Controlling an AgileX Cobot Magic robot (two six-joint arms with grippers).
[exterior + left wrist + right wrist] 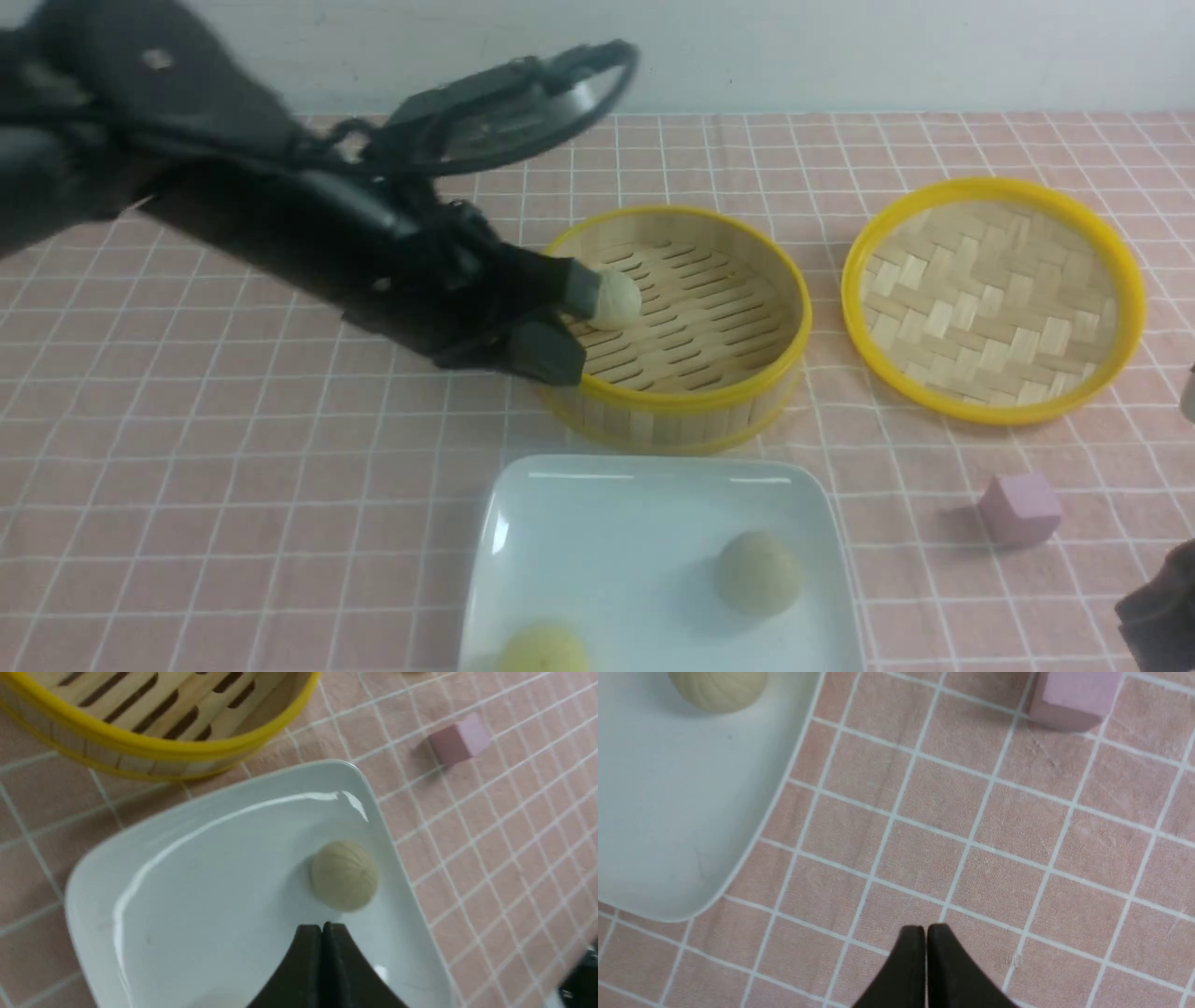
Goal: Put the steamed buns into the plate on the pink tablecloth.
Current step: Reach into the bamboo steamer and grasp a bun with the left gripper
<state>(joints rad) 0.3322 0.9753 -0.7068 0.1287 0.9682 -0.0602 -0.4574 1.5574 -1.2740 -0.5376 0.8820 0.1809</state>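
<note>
The white plate (607,541) sits on the pink tablecloth (187,467) at the middle of the counter's near edge. It holds a right-hand bun (758,572) and a near bun (543,651), well apart. A third bun (614,299) lies in the bamboo steamer basket (681,425) at the counter's centre, on its left side. It is well away from the tip of the left gripper (565,322), which is high in the air. The left wrist view shows those jaws together, gripping nothing. The right gripper (926,933) hangs over bare cloth beside the plate's right edge, jaws together and empty. The pink cube (1019,509) is nearby. The woven lid (991,299) lies toward the right edge.
</note>
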